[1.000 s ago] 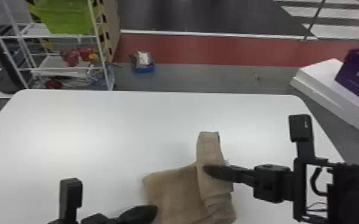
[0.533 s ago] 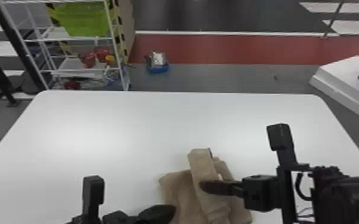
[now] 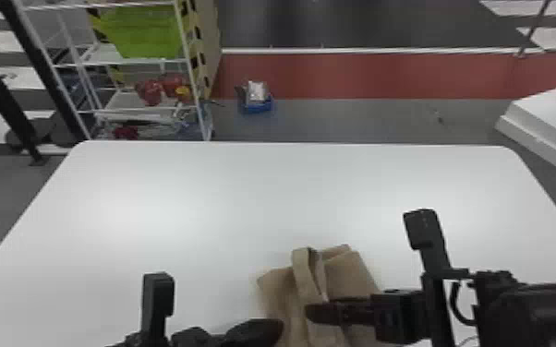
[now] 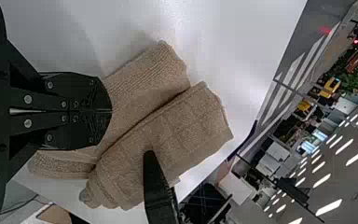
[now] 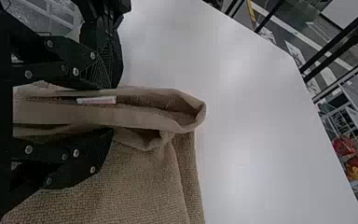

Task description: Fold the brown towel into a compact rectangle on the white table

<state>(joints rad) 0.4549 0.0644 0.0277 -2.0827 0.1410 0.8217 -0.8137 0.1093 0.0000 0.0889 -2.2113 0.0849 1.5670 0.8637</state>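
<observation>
Right gripper [image 3: 313, 314]: spread apart, with a raised fold of the brown towel [image 3: 348, 274] between the fingers.
Left gripper [image 3: 276, 328]: closed, fingertips together, at the towel's left side.
Towel: partly folded, layered and uneven, lying on the white table [image 3: 244, 184].
White tag [image 5: 96, 100]: inside the towel's raised fold.
Green bin [image 3: 145, 34]: well beyond the towel, to the left.

Towel [image 3: 344, 272] is brown, ribbed and faintly checked; table [image 3: 226, 198] is plain white; left gripper [image 3: 270, 330] and right gripper [image 3: 313, 314] are black. Bin [image 3: 145, 34] is lime green, panel edge [image 3: 196, 46] is patterned in yellow and black, floor band [image 3: 360, 76] is brick red.
</observation>
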